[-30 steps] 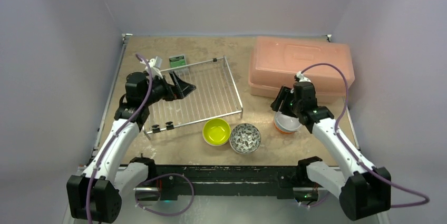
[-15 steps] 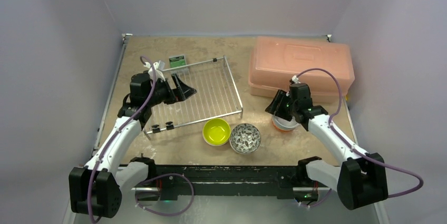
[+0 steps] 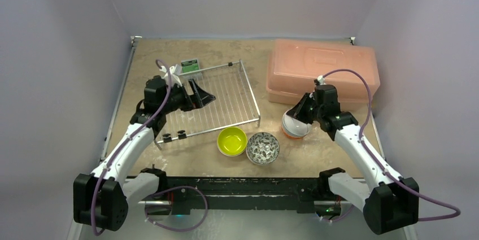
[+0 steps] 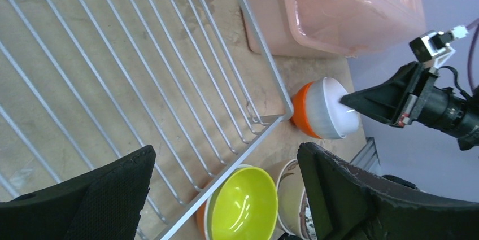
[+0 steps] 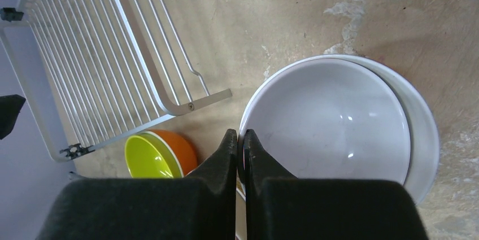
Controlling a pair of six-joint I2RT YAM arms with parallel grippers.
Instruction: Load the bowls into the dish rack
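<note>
My right gripper (image 3: 303, 113) (image 5: 240, 138) is shut on the far left rim of a white bowl (image 5: 333, 121) (image 3: 294, 121). That bowl is tilted and nested in an orange bowl (image 3: 290, 135) (image 4: 300, 114) on the table, right of the dish rack (image 3: 226, 104) (image 4: 169, 65). A lime-green bowl (image 3: 232, 140) (image 5: 144, 158), stacked in another orange bowl (image 5: 182, 148), and a black-and-white patterned bowl (image 3: 262, 148) sit just in front of the rack. My left gripper (image 3: 201, 95) (image 4: 226, 155) hovers open over the rack's left half, holding nothing. The rack has no bowls in it.
A pink translucent lidded box (image 3: 322, 70) (image 4: 339, 8) stands at the back right, just behind the right gripper. A small green object (image 3: 190, 66) lies behind the rack's far edge. Grey walls close in on three sides.
The right gripper has shut on the white bowl's rim, and the nested bowls have tipped and shifted left. The left gripper has drifted slightly right over the rack, still open.
</note>
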